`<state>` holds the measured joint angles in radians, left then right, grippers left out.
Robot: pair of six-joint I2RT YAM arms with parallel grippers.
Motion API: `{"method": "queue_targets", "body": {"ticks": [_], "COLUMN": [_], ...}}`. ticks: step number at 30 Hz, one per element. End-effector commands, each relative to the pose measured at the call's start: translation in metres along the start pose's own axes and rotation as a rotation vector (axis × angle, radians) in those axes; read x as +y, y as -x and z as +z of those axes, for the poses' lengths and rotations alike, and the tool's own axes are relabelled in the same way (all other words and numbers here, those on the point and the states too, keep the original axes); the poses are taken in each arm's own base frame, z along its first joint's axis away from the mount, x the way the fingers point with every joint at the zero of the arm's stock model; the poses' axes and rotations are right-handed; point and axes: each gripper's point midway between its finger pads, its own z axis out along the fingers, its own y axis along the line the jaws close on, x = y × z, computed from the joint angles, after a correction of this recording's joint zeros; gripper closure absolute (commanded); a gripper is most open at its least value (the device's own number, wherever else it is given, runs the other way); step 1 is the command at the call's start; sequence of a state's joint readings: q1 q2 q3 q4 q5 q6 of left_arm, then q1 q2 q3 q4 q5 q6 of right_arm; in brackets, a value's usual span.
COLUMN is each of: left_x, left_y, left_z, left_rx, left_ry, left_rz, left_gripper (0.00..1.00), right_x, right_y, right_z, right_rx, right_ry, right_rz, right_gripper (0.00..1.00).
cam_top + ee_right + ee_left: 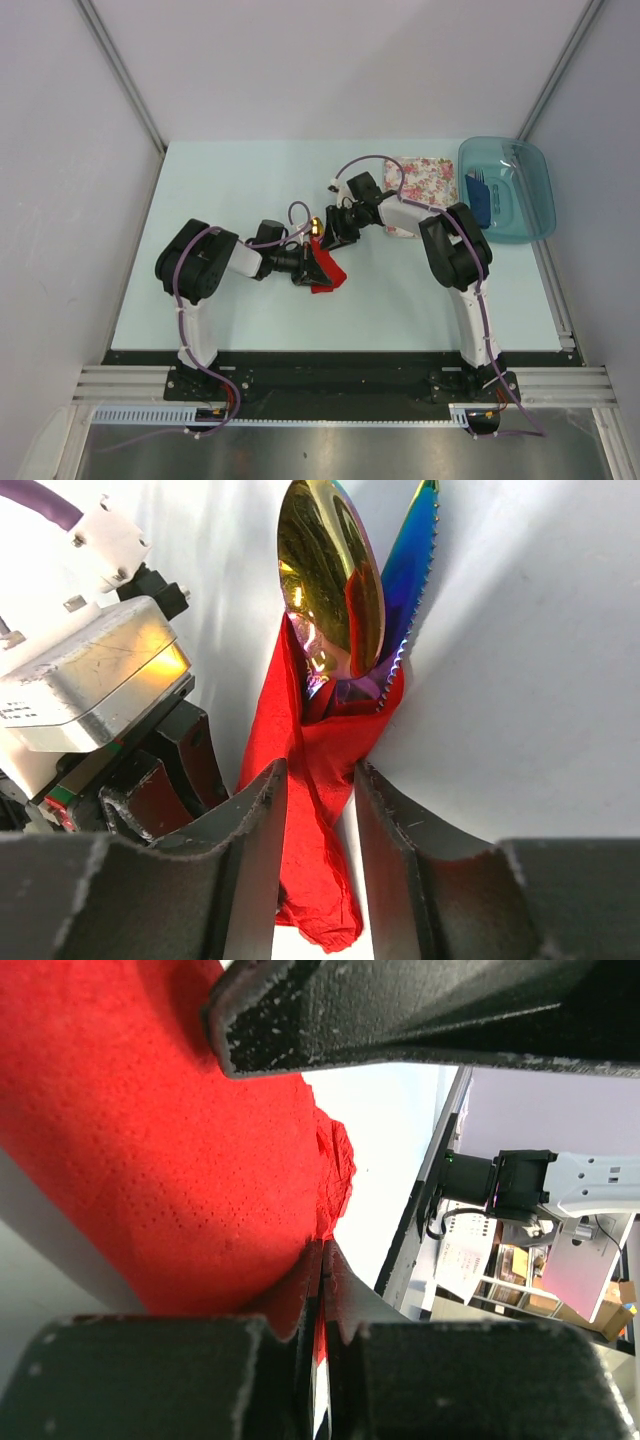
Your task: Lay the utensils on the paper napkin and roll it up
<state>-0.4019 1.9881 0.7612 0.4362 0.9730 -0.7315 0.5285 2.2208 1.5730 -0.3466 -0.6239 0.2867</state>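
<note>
The red paper napkin (330, 275) lies bunched into a loose roll mid-table. In the right wrist view the napkin (315, 880) wraps the handles of a gold spoon (325, 590) and a blue-tinted serrated knife (410, 570), whose heads stick out of its far end. The gold spoon head (316, 227) also shows from above. My right gripper (320, 770) straddles the roll, both fingers against the paper; from above it (335, 238) sits just right of the spoon. My left gripper (322, 1250) is shut on an edge of the napkin (150, 1140), and it (312, 262) sits at the roll's near-left side.
A white floral-print napkin (425, 180) lies at the back right. A teal plastic bin (535, 200) beside it holds silver cutlery in a dark blue napkin (478, 195). The two arms meet closely over the table's middle; the left gripper's body (150, 780) shows next to the right fingers.
</note>
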Motion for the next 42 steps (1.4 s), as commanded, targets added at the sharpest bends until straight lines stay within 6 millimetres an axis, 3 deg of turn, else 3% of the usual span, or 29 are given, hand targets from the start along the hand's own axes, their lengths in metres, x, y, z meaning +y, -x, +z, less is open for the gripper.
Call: {"method": "queue_targets", "body": {"ticks": [1, 8, 12, 17, 20, 24, 28, 32, 36, 39, 40, 42], "left_x": [0.031, 0.031, 0.030, 0.030, 0.029, 0.028, 0.015, -0.018, -0.062, -0.065, -0.072, -0.069], "left_y": [-0.012, -0.010, -0.010, -0.009, -0.008, -0.006, 0.005, 0.030, 0.060, 0.077, 0.084, 0.082], "left_z": [0.004, 0.004, 0.004, 0.004, 0.004, 0.004, -0.001, -0.022, -0.068, -0.106, -0.127, -0.144], "left_rx": [0.006, 0.002, 0.000, 0.000, -0.004, -0.007, -0.037, -0.118, -0.229, -0.304, -0.356, -0.366], "left_ry": [0.108, 0.108, 0.108, 0.107, 0.107, 0.107, 0.084, 0.027, 0.037, 0.112, 0.128, 0.174], "left_rz": [-0.011, -0.014, -0.010, -0.008, -0.005, -0.004, 0.030, 0.119, 0.276, 0.360, 0.390, 0.365], "left_gripper": [0.94, 0.94, 0.94, 0.94, 0.94, 0.93, 0.91, 0.64, 0.45, 0.21, 0.09, 0.04], "right_x": [-0.032, -0.024, -0.037, -0.037, -0.042, -0.049, -0.038, -0.015, 0.001, 0.009, 0.012, 0.019], "right_y": [-0.054, -0.067, -0.079, -0.089, -0.088, -0.085, -0.069, -0.047, -0.023, -0.010, -0.008, -0.001], "right_z": [0.020, 0.014, 0.014, 0.021, 0.021, 0.017, 0.011, 0.006, -0.003, -0.010, -0.011, -0.016], "right_rx": [0.146, 0.168, 0.187, 0.207, 0.203, 0.198, 0.151, 0.113, 0.036, -0.005, -0.016, -0.041], "right_ry": [-0.112, -0.116, -0.202, -0.235, -0.259, -0.259, -0.189, -0.063, 0.013, 0.046, 0.056, 0.075], "right_rz": [0.093, 0.105, 0.105, 0.096, 0.096, 0.119, 0.085, 0.051, 0.045, 0.032, 0.023, 0.017], "right_gripper": [0.62, 0.51, 0.54, 0.59, 0.70, 1.00, 1.00, 1.00, 1.00, 1.00, 1.00, 1.00]}}
